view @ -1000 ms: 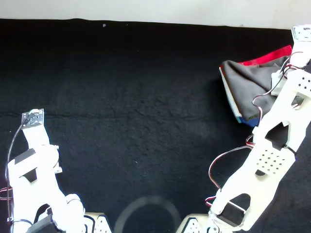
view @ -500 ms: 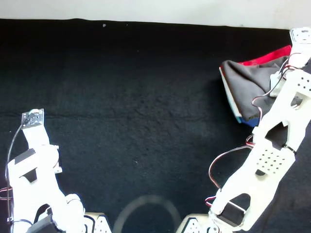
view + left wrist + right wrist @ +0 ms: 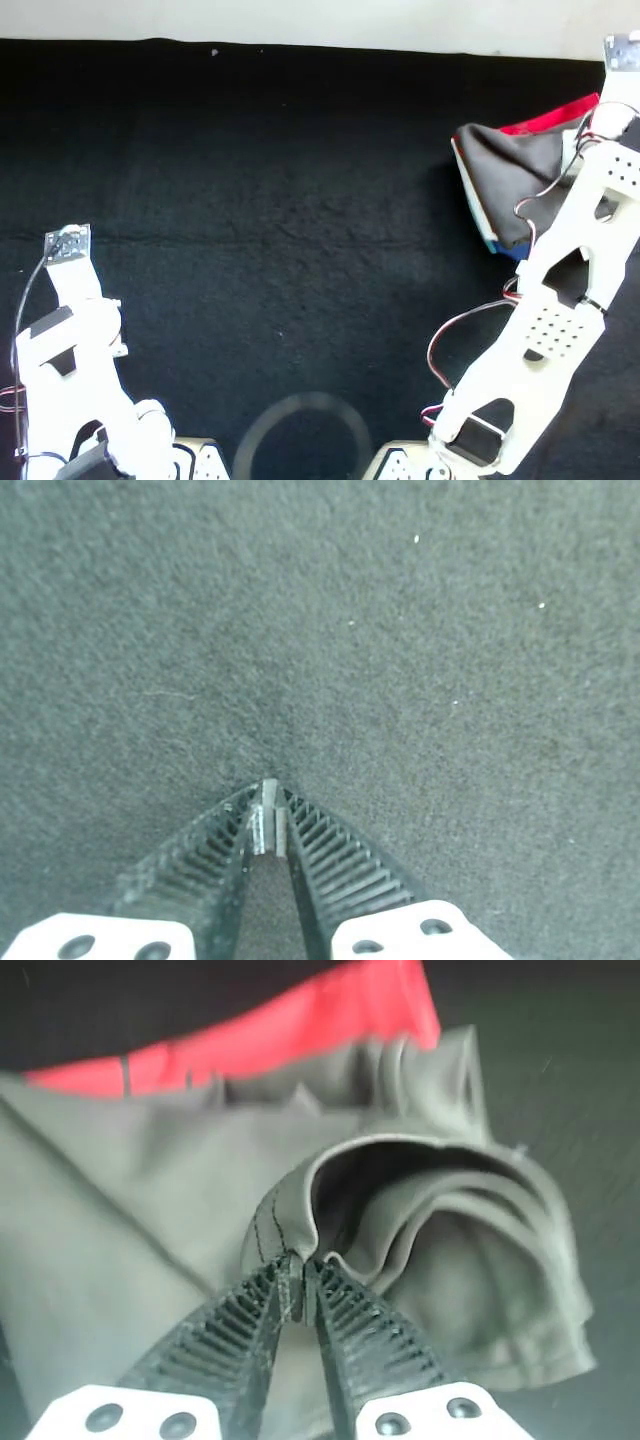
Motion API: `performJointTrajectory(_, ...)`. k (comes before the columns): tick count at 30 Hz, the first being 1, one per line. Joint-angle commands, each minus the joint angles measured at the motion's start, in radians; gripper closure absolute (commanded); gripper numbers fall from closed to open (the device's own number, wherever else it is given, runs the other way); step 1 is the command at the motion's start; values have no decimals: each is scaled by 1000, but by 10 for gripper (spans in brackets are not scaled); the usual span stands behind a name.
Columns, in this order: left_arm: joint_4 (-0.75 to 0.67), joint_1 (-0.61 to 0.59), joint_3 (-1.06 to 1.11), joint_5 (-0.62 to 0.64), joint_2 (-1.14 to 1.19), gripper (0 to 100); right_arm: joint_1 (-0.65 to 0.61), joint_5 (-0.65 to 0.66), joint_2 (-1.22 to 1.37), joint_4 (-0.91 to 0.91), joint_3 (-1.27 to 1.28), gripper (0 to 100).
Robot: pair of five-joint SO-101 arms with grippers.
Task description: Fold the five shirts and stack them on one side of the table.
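- Soft grey shirt is lying wedge-shaped at upper right — narrowing rightward, over a red shirt.
- Right hand is clamping its stitched hem.
- Left hand is resting pressed together on the fuzzy black counter.

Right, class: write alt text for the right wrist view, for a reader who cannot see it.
The right gripper is shut on a stitched edge of a grey shirt, whose cloth arches into a loose fold past the tips. A red shirt shows beyond it, against the dark table cover.
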Motion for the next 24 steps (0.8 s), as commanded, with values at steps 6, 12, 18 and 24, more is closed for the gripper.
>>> performJointTrajectory(6, -17, 18, 2, -11, -15, 992, -56, -11, -77, -259, 10, 993)
performJointTrajectory(12, -17, 18, 2, -11, -15, 992, -93, -11, -76, -414, 12, 993)
performJointTrajectory(18, -17, 18, 2, -11, -15, 992, -97, -8, 27, -570, 7, 992)
performJointTrajectory(24, -17, 18, 2, -11, -15, 992, -99, -6, 122, -581, -2, 989)
